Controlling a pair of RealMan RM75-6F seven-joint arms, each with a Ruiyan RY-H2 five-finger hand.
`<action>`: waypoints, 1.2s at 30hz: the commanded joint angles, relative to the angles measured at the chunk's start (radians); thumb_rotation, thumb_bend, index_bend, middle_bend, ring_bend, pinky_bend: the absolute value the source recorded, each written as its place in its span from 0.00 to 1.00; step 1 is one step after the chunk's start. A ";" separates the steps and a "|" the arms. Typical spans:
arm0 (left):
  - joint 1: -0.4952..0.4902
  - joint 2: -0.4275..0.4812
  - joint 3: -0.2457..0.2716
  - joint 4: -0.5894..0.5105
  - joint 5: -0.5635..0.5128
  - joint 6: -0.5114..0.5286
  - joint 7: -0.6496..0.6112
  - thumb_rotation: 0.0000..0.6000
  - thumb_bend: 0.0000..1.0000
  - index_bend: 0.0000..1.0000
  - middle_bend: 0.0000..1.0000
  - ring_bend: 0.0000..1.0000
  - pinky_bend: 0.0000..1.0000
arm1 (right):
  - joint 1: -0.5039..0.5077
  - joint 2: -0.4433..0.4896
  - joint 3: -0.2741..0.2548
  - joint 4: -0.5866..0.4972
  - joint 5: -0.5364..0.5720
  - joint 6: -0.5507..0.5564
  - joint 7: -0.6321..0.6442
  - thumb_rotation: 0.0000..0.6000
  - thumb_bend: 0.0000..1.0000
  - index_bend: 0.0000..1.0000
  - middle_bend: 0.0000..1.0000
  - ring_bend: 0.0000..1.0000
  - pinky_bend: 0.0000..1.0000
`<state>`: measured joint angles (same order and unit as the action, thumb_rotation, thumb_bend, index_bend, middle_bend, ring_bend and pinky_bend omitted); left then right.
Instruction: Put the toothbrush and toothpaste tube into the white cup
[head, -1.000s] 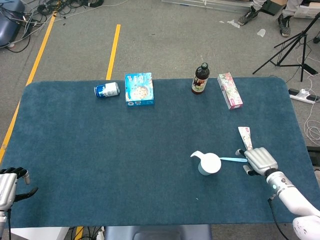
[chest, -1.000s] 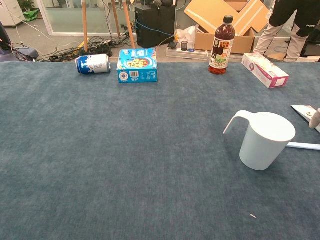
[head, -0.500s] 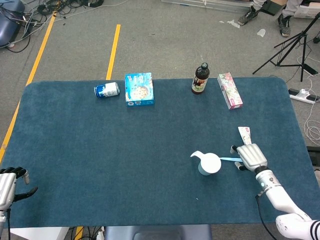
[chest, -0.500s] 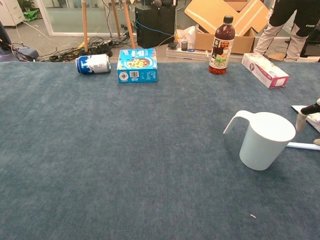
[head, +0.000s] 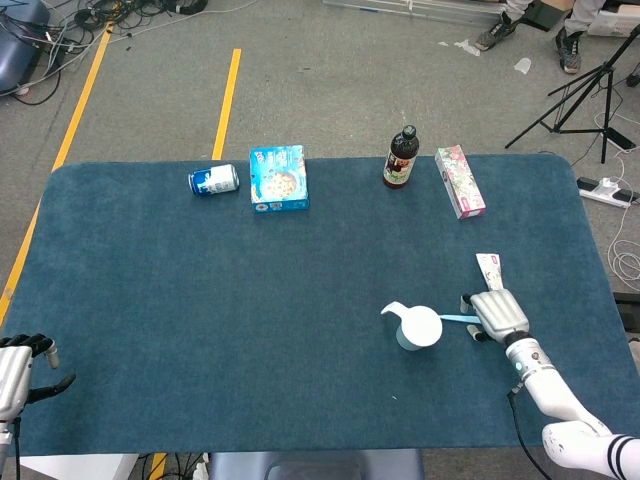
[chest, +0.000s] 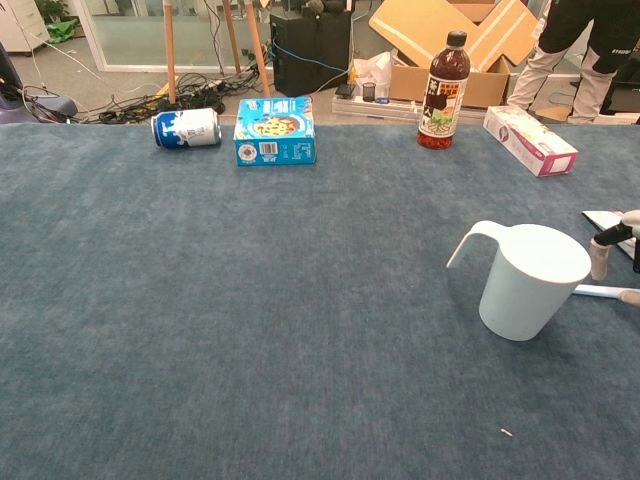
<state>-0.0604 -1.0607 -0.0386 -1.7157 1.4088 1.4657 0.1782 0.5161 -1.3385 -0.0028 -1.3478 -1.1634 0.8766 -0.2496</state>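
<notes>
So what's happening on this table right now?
The right hand is down over the toothbrush, which lies flat beside the white cup; whether it grips it is unclear. The toothpaste lies just behind the hand. The cup looks empty. The left hand sits idle at the near left corner.

text: none legible | printed labels on bottle (chest: 443, 92), blue box (chest: 274, 131), can (chest: 186, 128) too small to read

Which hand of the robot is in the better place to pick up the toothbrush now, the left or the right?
The right hand. It hovers over the toothbrush, just beside the white cup. The left hand sits at the table's far near-left corner, well away from both.
</notes>
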 joint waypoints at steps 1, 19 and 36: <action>0.000 0.000 0.000 0.000 0.000 0.000 -0.001 1.00 0.00 0.66 0.54 0.44 0.41 | 0.000 -0.008 0.004 0.010 0.004 -0.005 -0.002 1.00 0.26 0.45 1.00 1.00 1.00; 0.001 0.002 0.000 -0.003 0.001 0.001 -0.003 1.00 0.00 0.66 0.54 0.44 0.41 | -0.004 -0.033 0.013 0.056 0.018 -0.034 -0.006 1.00 0.26 0.46 1.00 1.00 1.00; 0.002 0.005 0.000 -0.005 0.003 0.003 -0.007 1.00 0.00 0.66 0.54 0.44 0.41 | -0.003 -0.061 0.021 0.088 0.022 -0.044 -0.019 1.00 0.26 0.51 1.00 1.00 1.00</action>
<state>-0.0587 -1.0557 -0.0388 -1.7203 1.4114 1.4691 0.1710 0.5129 -1.3997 0.0179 -1.2601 -1.1417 0.8322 -0.2682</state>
